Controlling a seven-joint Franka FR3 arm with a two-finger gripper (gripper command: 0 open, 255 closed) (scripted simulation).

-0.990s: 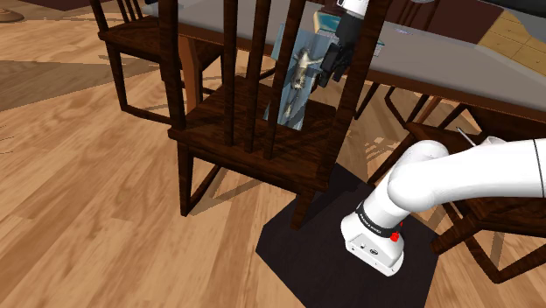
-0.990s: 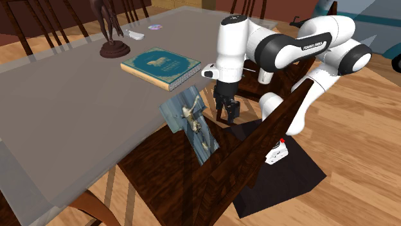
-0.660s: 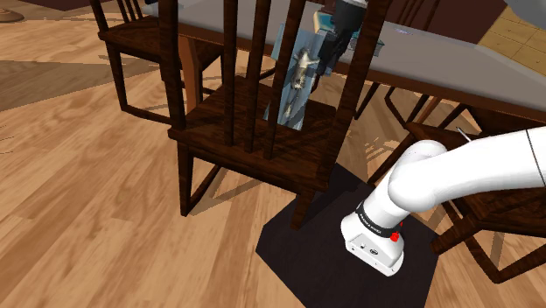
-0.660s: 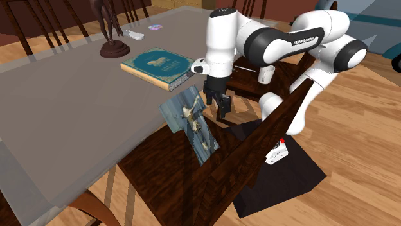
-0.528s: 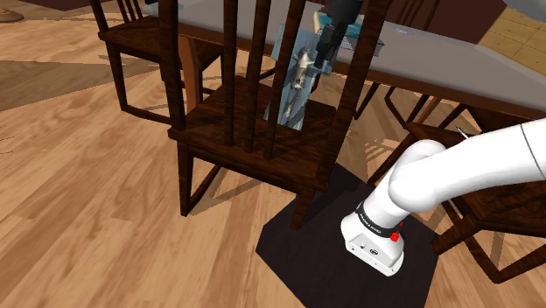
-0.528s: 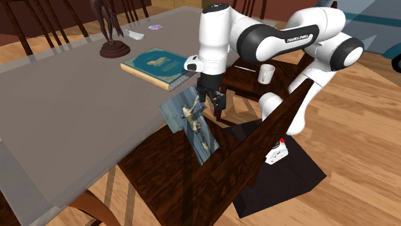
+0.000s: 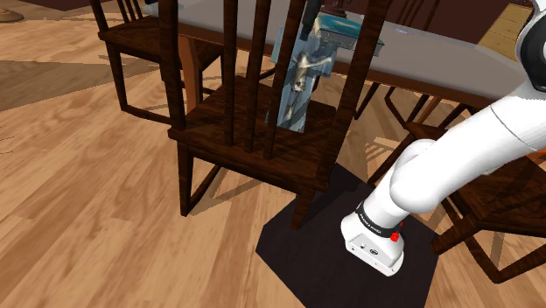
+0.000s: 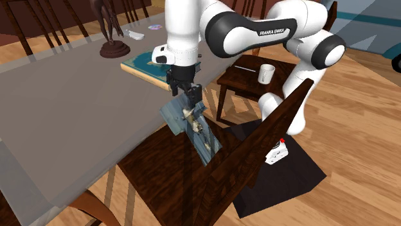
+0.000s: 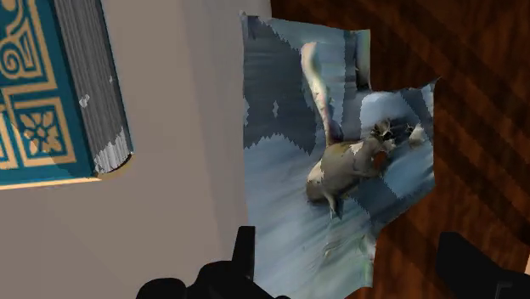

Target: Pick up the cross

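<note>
My tool (image 9: 352, 273) stands wide open and empty, just over the cross (image 8: 195, 123). The cross leans tilted from the chair seat (image 8: 149, 165) against the worktop (image 8: 64, 103) edge. It looks thin, stiff and light, so I'd clasp its upper edges, clear of the likely fragile figure.

Home dining room: long grey table (image 8: 58, 109), dark wooden chairs (image 7: 254, 136), plank floor (image 7: 87, 219).
</note>
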